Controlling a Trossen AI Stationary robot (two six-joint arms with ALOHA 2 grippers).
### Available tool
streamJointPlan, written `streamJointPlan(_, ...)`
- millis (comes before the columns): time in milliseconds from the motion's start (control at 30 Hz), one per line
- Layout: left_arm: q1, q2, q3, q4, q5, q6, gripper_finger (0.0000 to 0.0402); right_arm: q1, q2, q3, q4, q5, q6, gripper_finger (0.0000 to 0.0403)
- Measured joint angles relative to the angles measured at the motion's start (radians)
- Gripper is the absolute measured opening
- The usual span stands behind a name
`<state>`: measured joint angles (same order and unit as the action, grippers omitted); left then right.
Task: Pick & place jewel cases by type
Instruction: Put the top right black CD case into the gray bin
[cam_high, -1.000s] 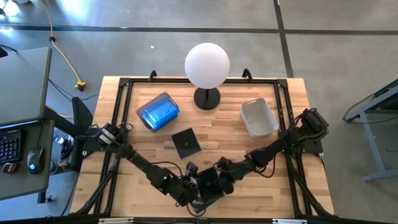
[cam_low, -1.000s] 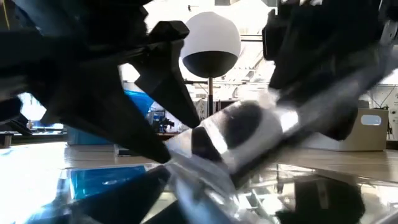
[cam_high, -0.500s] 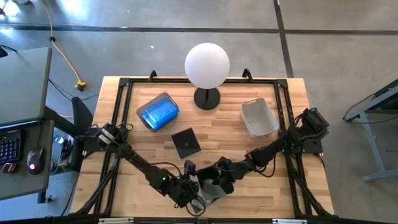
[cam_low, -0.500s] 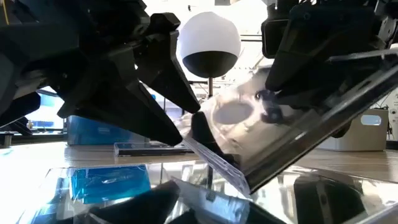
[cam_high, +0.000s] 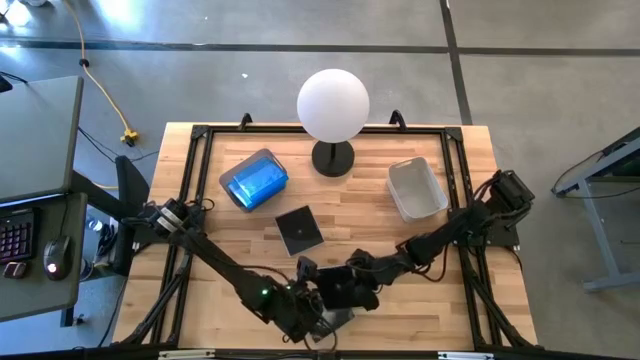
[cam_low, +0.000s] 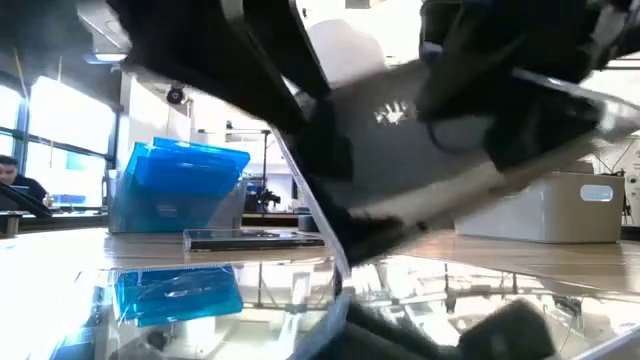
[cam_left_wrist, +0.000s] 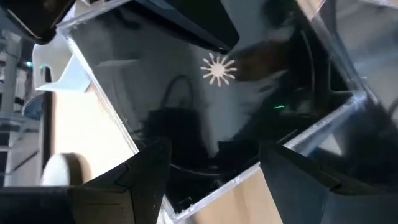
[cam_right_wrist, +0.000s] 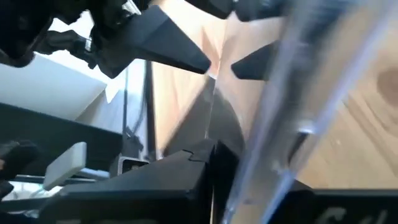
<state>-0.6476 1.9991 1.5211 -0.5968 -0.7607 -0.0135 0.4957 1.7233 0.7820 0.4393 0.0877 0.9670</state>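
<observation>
Grippers meet at the table's near edge; right gripper (cam_high: 352, 290) holds a dark jewel case (cam_left_wrist: 211, 93) tilted on edge; left gripper (cam_high: 305, 300) just beside it, fingers spread, case between them; handover looks close; second dark case (cam_high: 298, 229) flat mid-table; blue cases in left bin (cam_high: 254, 180); contact points hidden.
</observation>
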Motion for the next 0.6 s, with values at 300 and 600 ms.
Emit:
streamJointPlan(300, 0.002, 0.0, 0.364, -0.552, -0.047, -0.217, 0.0241, -0.014, -0.076, 0.001, -0.024, 0.012, -0.129, 0.0008)
streamJointPlan(600, 0.003, 0.0, 0.67, -0.758, -0.113, -0.258, 0.0241, -0.08, -0.315, 0.001, -0.475, 0.155, -0.253, 0.0015)
